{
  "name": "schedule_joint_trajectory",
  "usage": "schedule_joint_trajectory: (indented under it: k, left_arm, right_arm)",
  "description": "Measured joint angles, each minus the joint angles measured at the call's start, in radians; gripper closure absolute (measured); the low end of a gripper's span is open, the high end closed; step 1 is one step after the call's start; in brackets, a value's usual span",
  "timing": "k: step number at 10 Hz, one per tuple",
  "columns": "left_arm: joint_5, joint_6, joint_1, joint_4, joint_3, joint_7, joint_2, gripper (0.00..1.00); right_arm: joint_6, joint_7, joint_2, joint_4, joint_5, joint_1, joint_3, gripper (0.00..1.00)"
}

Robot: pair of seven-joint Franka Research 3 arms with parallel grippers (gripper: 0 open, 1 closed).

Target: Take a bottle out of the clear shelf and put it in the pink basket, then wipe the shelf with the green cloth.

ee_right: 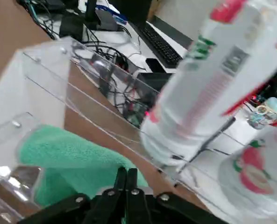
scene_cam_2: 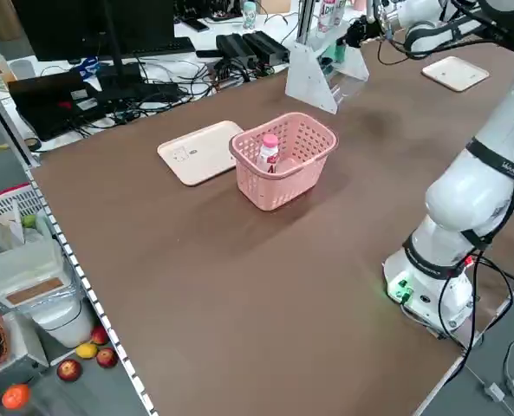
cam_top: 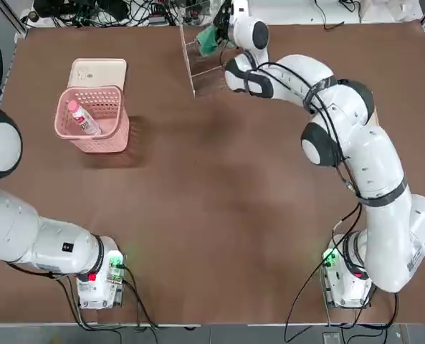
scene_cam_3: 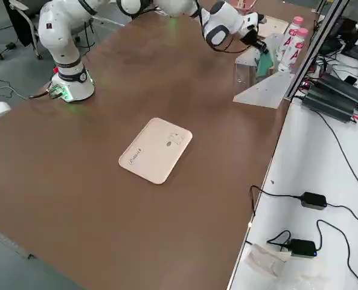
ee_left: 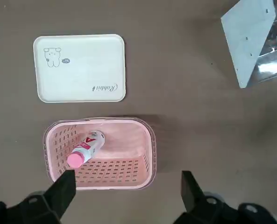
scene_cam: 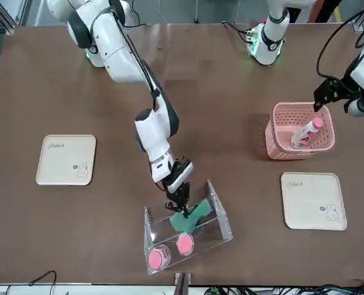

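Small teal-green soft fabric cloth (scene_cam: 191,215): judged light, limp and compressible, best pinched at a bunched fold. It is held clenched by the right gripper (scene_cam: 180,206) inside the transparent acrylic stepped shelf (scene_cam: 221,215) at the table's far edge. The left gripper (ee_left: 126,186) is spread, holding nothing, above the pale pink lattice-sided basket (ee_left: 147,140).

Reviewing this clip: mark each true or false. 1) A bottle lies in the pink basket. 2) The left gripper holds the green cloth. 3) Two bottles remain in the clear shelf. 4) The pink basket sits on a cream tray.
1) True: the bottle lies inside the pink basket.
2) False: the right gripper is shut on the green cloth inside the clear shelf; the left gripper hangs open above the basket.
3) True: two pink-capped bottles stand in the shelf.
4) False: the basket stands on the table beside the cream tray.
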Motion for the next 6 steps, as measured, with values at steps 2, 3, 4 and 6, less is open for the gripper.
schedule_joint_trajectory:
  k: [2, 3, 4, 6]
  left_arm:
    - [0.000, 0.000, 0.000, 0.000, -0.001, 0.001, 0.000, 0.00]
    - [0.000, 0.000, 0.000, 0.000, -0.001, 0.001, 0.000, 0.00]
    - [0.000, 0.000, 0.001, 0.000, -0.001, 0.001, 0.000, 0.00]
    - [0.000, 0.000, 0.006, 0.000, 0.003, 0.000, 0.000, 0.00]
  right_arm:
    - [-0.030, -0.045, -0.001, -0.003, 0.000, -0.030, 0.000, 0.97]
    - [-0.048, -0.057, -0.003, -0.003, 0.000, -0.034, 0.000, 0.97]
    - [-0.071, -0.059, -0.009, -0.003, 0.001, -0.034, 0.000, 0.97]
    - [-0.126, -0.011, -0.037, -0.003, 0.018, -0.025, 0.009, 0.97]
